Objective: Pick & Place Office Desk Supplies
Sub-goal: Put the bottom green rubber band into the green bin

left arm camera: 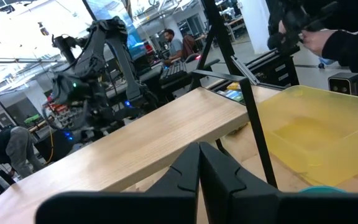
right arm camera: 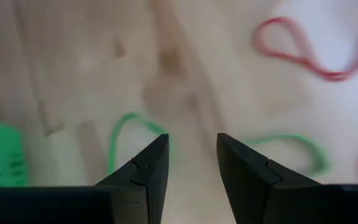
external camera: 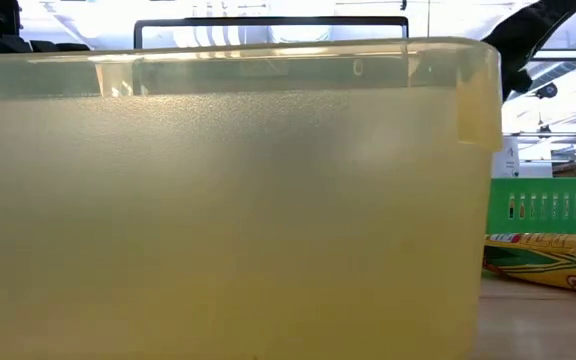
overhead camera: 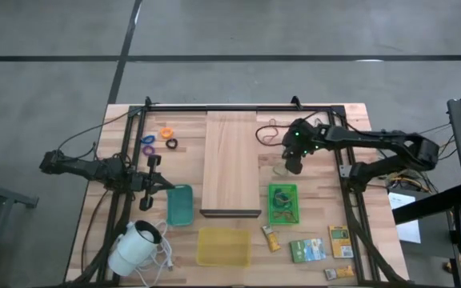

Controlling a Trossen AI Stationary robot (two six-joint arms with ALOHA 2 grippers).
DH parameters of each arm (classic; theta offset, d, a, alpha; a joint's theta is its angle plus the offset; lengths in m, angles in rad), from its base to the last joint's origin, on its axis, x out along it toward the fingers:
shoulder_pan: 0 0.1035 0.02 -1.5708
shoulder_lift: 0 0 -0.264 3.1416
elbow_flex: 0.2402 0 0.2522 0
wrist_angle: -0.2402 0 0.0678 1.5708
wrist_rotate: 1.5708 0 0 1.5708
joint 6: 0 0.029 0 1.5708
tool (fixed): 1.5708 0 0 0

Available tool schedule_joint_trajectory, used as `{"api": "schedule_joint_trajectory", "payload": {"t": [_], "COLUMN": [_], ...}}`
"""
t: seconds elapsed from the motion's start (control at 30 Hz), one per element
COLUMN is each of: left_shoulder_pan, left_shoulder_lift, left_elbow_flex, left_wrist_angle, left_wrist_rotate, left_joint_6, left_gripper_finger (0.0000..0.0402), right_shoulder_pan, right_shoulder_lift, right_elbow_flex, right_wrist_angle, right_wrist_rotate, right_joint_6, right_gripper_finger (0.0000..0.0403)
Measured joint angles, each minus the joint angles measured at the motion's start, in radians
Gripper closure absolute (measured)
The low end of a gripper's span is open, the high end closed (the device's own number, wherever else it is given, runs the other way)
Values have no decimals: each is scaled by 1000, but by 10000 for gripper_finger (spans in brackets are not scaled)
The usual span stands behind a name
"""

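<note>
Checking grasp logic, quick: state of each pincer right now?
Left pincer: shut, holding nothing, parked beside the teal tray.
Right pincer: open, empty, above a green rubber band.

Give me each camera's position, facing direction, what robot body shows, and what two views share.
High: overhead, straight down on the table; both arms, left gripper, right gripper.
Low: tabletop level, view filled by the yellow bin; an arm part at top right.
Left wrist: past its own shut fingers across the wooden board.
Right wrist: down past open fingers at green rubber band.
Shared: high and left wrist both show board and yellow bin.
</note>
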State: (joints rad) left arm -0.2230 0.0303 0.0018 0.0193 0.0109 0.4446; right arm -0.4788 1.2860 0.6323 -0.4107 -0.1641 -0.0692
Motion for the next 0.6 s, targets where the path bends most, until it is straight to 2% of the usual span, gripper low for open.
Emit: {"api": "schedule_joint_trajectory", "payload": {"t": [0.1,0.6], "left_shoulder_pan": [0,0], "left_shoulder_lift": [0,0], "left_elbow_flex": [0,0], "left_wrist_angle": [0,0], "left_wrist_rotate": [0,0], "left_joint_6": [0,0], "left_gripper_finger": [390,390], "right_shoulder_pan": [1,1], "right_shoulder_lift": [46,187], "right_elbow_flex": [0,0], "right_wrist_angle": [2,103], "right_wrist_rotate": [-56,-54], "right_joint_6": [-49,-118], "right_gripper_finger": [266,267]}}
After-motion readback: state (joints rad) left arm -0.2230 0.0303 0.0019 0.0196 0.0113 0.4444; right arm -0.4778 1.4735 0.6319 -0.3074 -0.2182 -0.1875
